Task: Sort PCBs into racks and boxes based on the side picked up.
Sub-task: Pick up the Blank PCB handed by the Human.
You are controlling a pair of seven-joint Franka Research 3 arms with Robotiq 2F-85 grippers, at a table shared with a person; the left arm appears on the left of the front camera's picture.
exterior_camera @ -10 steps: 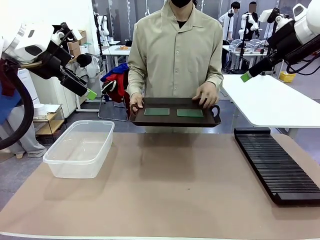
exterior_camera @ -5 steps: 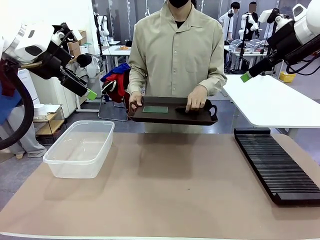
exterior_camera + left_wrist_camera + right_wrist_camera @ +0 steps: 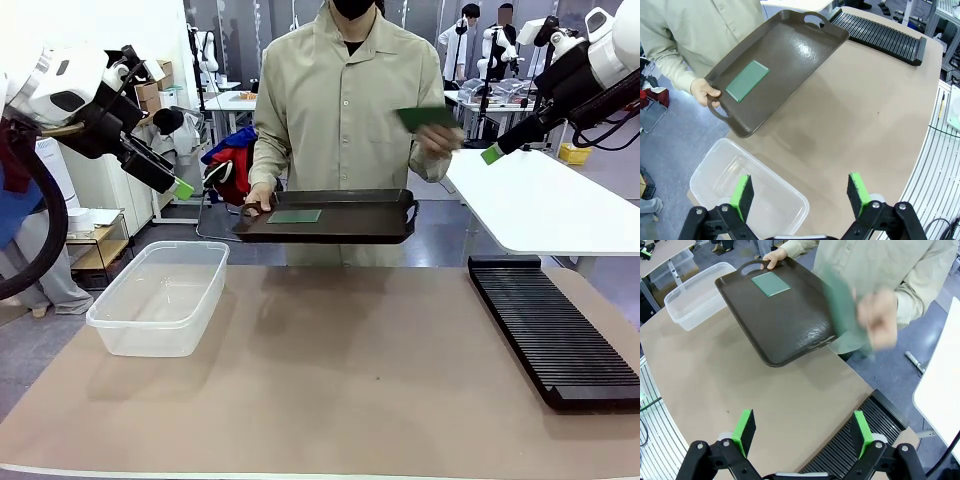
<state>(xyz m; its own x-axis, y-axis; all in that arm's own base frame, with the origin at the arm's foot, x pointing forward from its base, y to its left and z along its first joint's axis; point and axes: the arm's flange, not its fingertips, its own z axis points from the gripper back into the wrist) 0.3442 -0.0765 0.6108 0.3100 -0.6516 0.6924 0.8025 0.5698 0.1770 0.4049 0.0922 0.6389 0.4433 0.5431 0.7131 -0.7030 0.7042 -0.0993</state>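
Barely started: one PCB (image 3: 295,216) sits on the tray (image 3: 360,228), second PCB (image 3: 425,116) above it in the person's hand (image 3: 442,138), rack (image 3: 550,330) and box (image 3: 160,300) hold none, left gripper (image 3: 800,194) and right gripper (image 3: 803,430) spread wide.

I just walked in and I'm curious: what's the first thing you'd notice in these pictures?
The person at the far side holds a dark brown tray by one handle, with one green board lying on it. Their other hand holds a second green board up high, blurred. On the table a clear tub sits left and a long black rack right.
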